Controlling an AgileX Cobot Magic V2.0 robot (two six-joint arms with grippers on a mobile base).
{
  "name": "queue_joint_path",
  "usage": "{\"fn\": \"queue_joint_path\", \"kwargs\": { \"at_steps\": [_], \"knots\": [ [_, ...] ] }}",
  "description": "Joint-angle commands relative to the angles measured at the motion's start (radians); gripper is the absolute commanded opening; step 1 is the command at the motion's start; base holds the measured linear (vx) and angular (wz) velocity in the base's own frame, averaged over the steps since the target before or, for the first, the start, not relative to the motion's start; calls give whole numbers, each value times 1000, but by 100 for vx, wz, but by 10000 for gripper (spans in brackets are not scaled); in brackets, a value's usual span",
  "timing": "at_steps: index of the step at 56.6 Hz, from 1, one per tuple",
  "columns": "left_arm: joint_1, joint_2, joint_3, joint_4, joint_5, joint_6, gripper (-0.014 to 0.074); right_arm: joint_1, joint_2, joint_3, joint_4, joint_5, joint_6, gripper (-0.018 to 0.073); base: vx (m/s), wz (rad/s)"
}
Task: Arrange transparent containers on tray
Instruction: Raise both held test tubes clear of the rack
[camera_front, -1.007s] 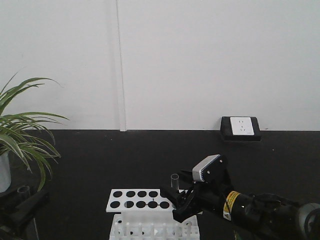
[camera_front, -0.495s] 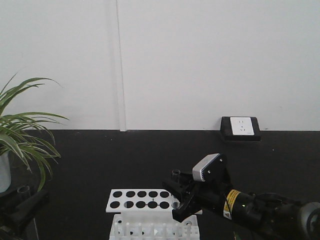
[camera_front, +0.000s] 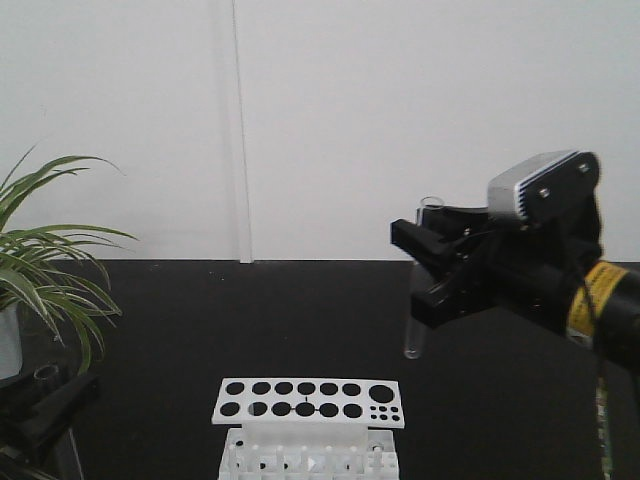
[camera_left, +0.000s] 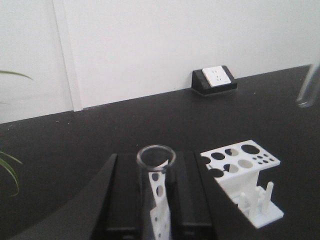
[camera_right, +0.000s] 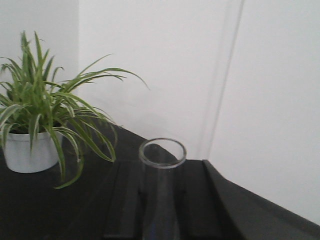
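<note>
Two transparent containers show, both clear test tubes. One test tube hangs upright above the black table, right of and higher than the white rack, with my right gripper shut on its upper half. In the right wrist view its lipped rim stands between the black fingers. My left gripper sits low at the left edge, shut on the other test tube, whose open rim rises between the jaws. The tray is the white rack.
The white rack with round holes stands at the table's front centre. A potted plant in a white pot is at the left. A wall socket sits at the back where table meets white wall.
My right gripper has risen high and to the right, lifting its test tube out of the rack's right end. The left gripper and its tube have stayed put.
</note>
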Motion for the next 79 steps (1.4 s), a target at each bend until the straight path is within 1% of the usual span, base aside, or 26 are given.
{"fn": "queue_joint_path", "kwargs": {
  "at_steps": [1, 3, 6, 10, 21, 27, 36, 79],
  "knots": [
    [-5, -13, -31, -14, -76, -12, -3, -1, -129, 3, -98, 75, 118, -13, 0, 0],
    [-5, -13, -31, -14, -66, -12, -3, -1, -182, 35, -142, 100, 169, -13, 0, 0],
    [-5, -13, -31, -14, -52, -13, -3, -1, -251, 88, -194, 111, 215, -13, 0, 0],
    [-5, -13, -31, -14, -42, -13, -3, -1, -334, 155, -238, 111, 248, -13, 0, 0],
    [-5, -13, -31, -14, -62, -13, -3, -1, -502, 296, -241, 133, 306, -13, 0, 0],
    [-5, -13, -31, -14, -71, -12, -3, -1, -542, 325, -242, 150, 308, -13, 0, 0],
    [-5, -7, -31, -14, -70, -12, -3, -1, -566, 325, -245, 160, 308, -13, 0, 0],
    [-5, 2, -31, -14, -68, -12, -3, -1, -567, 325, -245, 164, 308, -13, -1, 0]
  ]
}}
